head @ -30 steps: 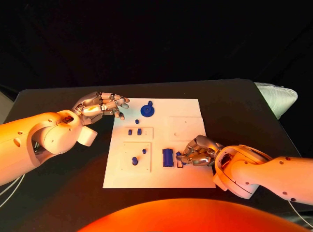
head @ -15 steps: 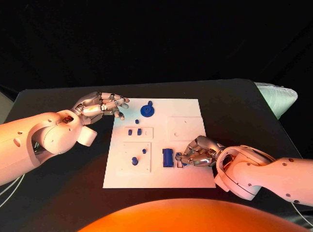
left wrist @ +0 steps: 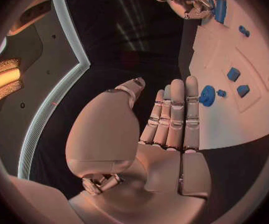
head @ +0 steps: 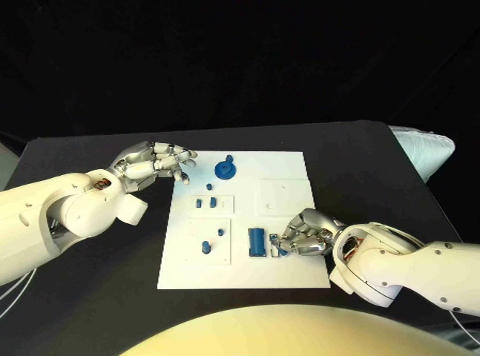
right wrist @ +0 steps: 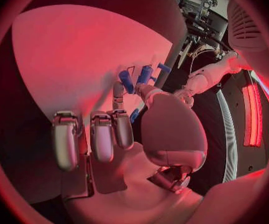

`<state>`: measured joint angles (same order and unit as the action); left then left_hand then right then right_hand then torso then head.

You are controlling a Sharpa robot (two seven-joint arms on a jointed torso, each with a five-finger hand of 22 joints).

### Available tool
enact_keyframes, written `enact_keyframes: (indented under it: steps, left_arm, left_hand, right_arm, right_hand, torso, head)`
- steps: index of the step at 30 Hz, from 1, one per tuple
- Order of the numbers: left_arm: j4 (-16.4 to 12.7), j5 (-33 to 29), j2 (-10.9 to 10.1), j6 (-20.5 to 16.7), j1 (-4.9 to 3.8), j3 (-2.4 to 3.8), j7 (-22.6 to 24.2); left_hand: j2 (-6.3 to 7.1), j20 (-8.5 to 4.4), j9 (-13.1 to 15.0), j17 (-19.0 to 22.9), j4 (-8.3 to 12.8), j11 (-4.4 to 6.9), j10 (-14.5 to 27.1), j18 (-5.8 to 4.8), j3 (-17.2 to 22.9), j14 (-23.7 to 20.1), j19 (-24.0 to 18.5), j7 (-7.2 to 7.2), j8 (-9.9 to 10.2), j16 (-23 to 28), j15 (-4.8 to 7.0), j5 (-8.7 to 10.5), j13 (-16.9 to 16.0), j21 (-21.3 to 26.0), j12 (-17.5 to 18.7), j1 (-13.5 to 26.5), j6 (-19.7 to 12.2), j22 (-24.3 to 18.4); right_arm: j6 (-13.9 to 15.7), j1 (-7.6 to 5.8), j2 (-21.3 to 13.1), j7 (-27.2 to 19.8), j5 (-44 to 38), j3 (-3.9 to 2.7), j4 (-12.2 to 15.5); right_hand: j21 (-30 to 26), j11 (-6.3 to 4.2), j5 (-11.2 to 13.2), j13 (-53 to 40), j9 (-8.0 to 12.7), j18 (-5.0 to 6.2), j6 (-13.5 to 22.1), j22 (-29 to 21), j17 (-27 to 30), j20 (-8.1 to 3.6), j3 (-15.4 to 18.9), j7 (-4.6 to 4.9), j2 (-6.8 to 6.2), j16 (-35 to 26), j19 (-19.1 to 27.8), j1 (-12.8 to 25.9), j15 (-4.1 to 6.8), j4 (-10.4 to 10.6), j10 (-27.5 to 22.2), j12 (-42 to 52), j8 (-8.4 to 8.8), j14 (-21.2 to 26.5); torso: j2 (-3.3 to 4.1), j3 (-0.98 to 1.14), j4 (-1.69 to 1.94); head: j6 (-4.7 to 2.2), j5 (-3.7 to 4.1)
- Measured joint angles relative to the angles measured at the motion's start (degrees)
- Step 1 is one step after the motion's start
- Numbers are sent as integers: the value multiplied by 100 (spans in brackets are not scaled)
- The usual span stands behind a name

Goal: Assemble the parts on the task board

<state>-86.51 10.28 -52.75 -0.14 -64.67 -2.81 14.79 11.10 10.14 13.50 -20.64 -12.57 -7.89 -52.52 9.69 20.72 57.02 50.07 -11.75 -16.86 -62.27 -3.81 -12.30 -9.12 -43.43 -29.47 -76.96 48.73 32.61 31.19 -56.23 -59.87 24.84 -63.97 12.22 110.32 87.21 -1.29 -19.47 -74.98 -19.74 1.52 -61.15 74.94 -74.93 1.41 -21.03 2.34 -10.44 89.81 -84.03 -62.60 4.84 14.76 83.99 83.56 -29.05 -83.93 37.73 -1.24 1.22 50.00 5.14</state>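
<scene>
The white task board (head: 288, 271) lies in the middle of the black surface (head: 379, 156). Some blue parts already stand in it. A round blue part (head: 225, 170) sits near the far edge. Two small blue pieces (head: 205, 201) stand in a little square frame below it. Two more (head: 211, 242) are in the next square frame, nearer the robot. A long blue block (head: 257, 242) lies flat near the right robot hand. I think the job is only partly done, because the square frame (head: 283, 196) on the right side of the board looks bare.

The right robot hand (head: 305, 234) is held over the board, just beside the long blue block. Its fingers curl in around a small blue piece (head: 280, 251). It seems to pinch that piece, maybe to push it into its place.

The left robot hand (head: 154, 161) waits at the far left corner of the board, over the black surface. Its fingers are bent and a little apart, and it holds nothing.
</scene>
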Motion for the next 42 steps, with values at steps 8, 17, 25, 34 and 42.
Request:
enact_keyframes:
  steps: [8, 17, 25, 34, 42]
  left_arm:
    - [0, 0, 0, 1, 0, 0, -5]
    - [0, 0, 1, 1, 0, 0, -9]
    - [1, 1, 2, 2, 0, 0, -12]
    - [7, 1, 5, 2, 0, 0, -18]
    - [10, 1, 6, 2, 0, 0, -28]
  left_hand:
    - [0, 0, 0, 0, 0, 0, 0, 0, 0, 0, 0, 0, 0, 0, 0, 0, 0, 0, 0, 0, 0, 0]
    - [0, 0, 0, 0, -1, 0, 0, 0, -1, 0, 0, 11, 0, 0, 0, 0, 0, 9, 0, 0, -11, 0]
    - [0, 0, 0, -2, -16, 0, 0, 0, -16, 0, 0, 21, 0, 0, 0, 0, 1, 23, 1, 0, -21, -2]
    - [0, 0, 0, -5, -16, 0, 0, 0, -16, 0, 0, 21, 0, 0, 0, 0, 1, 23, 1, 0, -21, -5]
    - [0, 0, 0, -5, -16, 0, 0, 0, -16, 0, 0, 21, 0, 0, 0, 0, 1, 23, 1, 0, -21, -5]
  right_arm:
    - [-88, -12, 11, -3, -61, -16, 10]
    - [-116, -15, 27, 10, -177, -19, 5]
    - [-105, -11, 40, 15, -222, -15, 11]
    - [-72, -1, 54, -6, -148, -5, 33]
    - [-35, 0, 52, -11, -43, -4, 39]
  right_hand:
    - [0, -60, 346, 0, 9, -71, -25, -1, 0, -20, -485, -5, -55, 0, 20, -466, 20, -450, 0, 48, 0, -21]
    - [0, -59, 498, 0, 16, -70, -26, -1, 1, -40, -485, -4, -118, 0, 1, -590, 39, -450, 0, 47, -23, -1]
    - [0, -58, 506, 0, 22, -71, -56, -2, 1, -40, -557, -15, -114, 0, 1, -586, 39, -380, 1, 70, -23, 0]
    - [16, -57, 520, 0, 32, -70, -57, -3, 1, -40, -793, -15, -17, 0, 1, -315, 39, -443, 1, 69, -46, 0]
    - [-13, -57, 555, 0, 29, -71, -57, -3, 2, -40, -689, -16, -81, 0, 1, 1, 39, -276, 1, 68, -47, 0]
  torso:
    - [-1, -3, 1]
    - [-1, -2, 1]
    - [-1, 0, 1]
    - [0, 2, 1]
    - [0, 0, 1]
  head:
    - [0, 4]
    - [0, 7]
    - [0, 9]
    - [0, 4]
    - [0, 1]
